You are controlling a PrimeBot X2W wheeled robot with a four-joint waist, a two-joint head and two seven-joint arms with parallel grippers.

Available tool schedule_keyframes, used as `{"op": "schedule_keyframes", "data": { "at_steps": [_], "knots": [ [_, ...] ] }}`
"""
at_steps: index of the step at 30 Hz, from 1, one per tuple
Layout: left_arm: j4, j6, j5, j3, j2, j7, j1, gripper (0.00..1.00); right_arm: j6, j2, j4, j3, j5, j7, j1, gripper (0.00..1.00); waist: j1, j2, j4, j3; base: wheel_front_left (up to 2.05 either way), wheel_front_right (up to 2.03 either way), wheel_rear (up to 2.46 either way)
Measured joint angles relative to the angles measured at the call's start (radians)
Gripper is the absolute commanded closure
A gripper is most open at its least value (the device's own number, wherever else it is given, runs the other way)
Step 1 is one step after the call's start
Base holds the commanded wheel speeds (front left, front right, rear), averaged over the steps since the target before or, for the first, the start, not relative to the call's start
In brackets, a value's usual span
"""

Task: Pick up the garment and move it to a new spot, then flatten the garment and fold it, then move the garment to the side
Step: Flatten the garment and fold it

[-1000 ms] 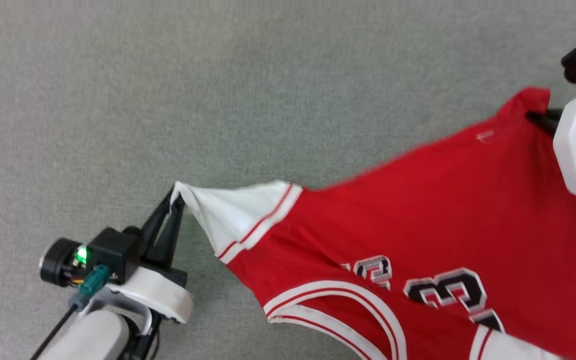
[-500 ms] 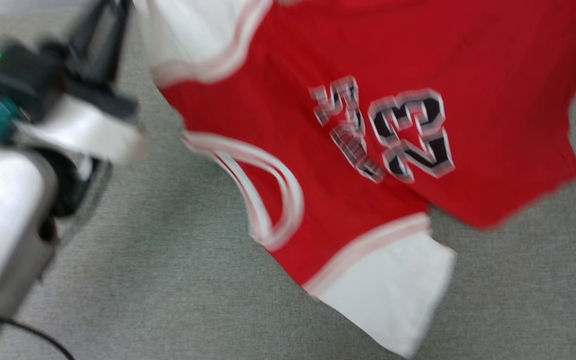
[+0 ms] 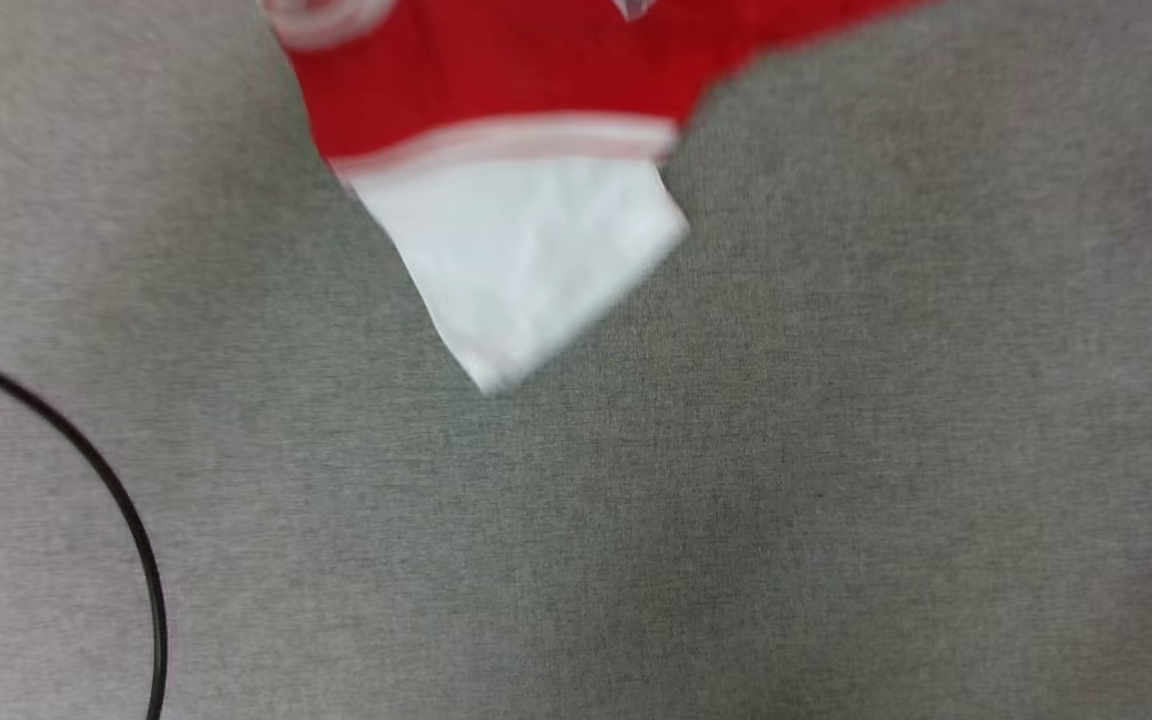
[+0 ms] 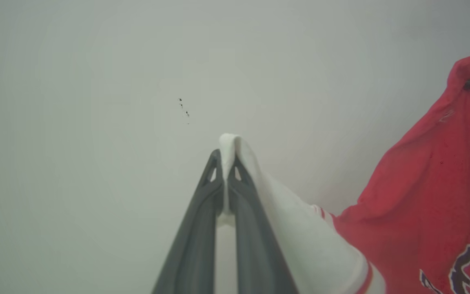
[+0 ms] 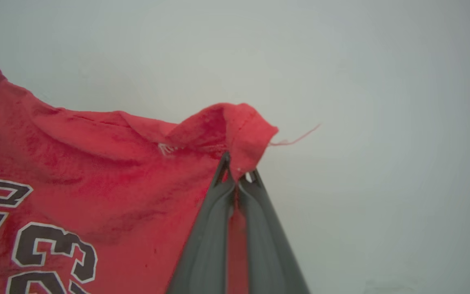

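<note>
Red soft-fabric T-shirt [image 3: 496,70] with white short sleeves and striped trim is held up between two tools. The left tool [image 4: 225,157], with long dark fingers, is clamped on the tip of one white sleeve, and the right tool [image 5: 237,168] is clamped on a bunched red corner. In the blurred head view the other white sleeve [image 3: 526,260] points down over the grey cloth-covered desk [image 3: 836,480], not far from a thin black cable [image 3: 131,520]; whether it touches the desk I cannot tell.
</note>
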Motion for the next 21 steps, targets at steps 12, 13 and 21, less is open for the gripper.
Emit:
{"op": "schedule_keyframes", "data": {
  "at_steps": [12,13,21],
  "knots": [
    [0.317,-0.090,0.035,-0.002,-0.089,-0.072,-0.437,1.00,0.000,0.093,0.210,-0.006,-0.082,-0.061,-0.364,1.00,0.0000,0.0000,-0.016,0.093,0.00,0.00,0.00],
    [0.336,-0.093,0.035,-0.004,-0.092,-0.080,-0.458,1.00,0.000,0.097,0.225,-0.002,-0.084,-0.069,-0.381,1.00,0.0000,0.0000,-0.016,0.094,0.00,0.00,0.00],
    [0.490,-0.123,0.030,-0.051,-0.120,-0.128,-0.490,1.00,0.000,0.107,0.343,0.097,-0.076,-0.125,-0.400,1.00,-0.0001,0.0000,-0.009,0.110,0.00,0.00,0.00]
  ]
}}
